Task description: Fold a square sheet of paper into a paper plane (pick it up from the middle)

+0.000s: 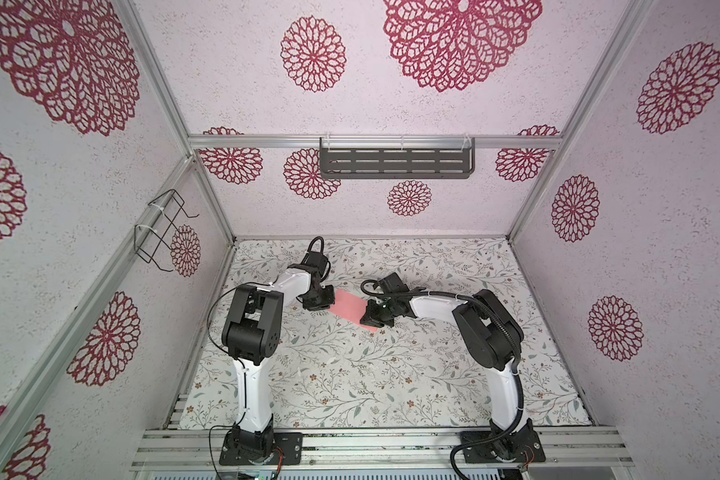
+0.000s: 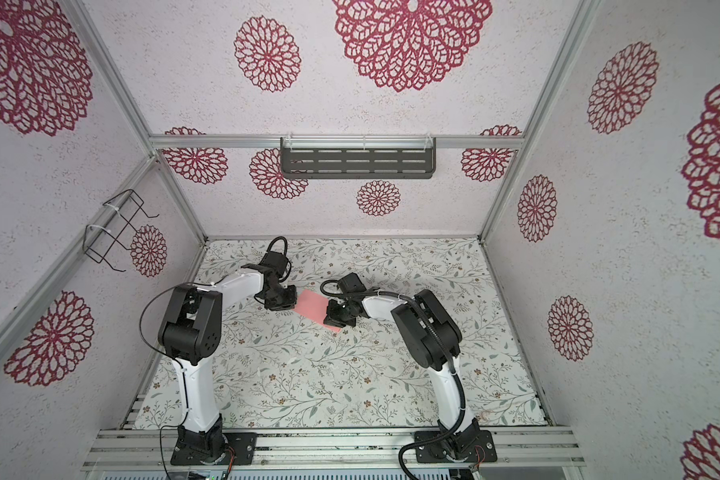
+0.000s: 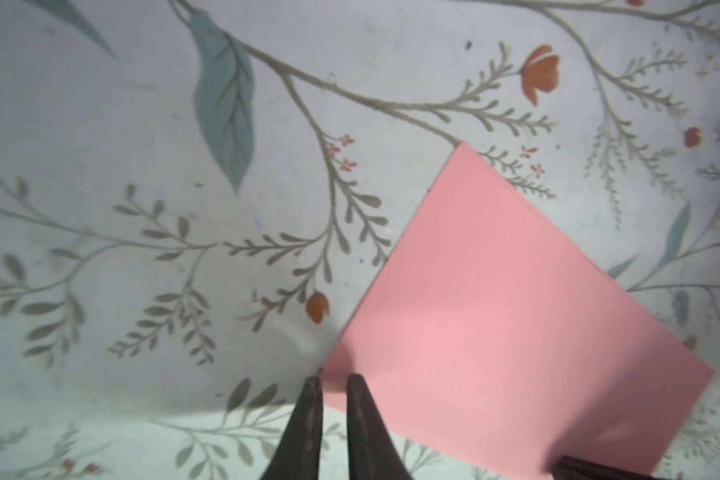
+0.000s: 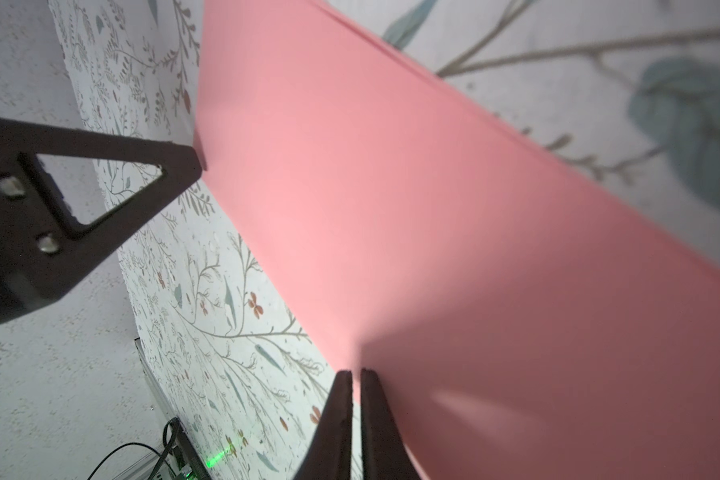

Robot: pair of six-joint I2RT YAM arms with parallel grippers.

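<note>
The folded square sheet of paper (image 1: pixel 352 309) lies on the surface (image 1: pixel 350 374), one edge clenched by the right end effector (image 4: pixel 352 374), the left end effector (image 3: pixel 333 384), grip unclear, at a corner, likely steadying it for creasing.

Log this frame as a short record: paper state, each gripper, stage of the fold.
paper: square sheet of paper, folded to a rectangle, two layers showing at one edge
location: mid-table, between the two grippers
left gripper: nearly closed, straddling one corner; grip unclear
right gripper: shut on the edge at the opposite end
stage: no plane shape yet
</note>
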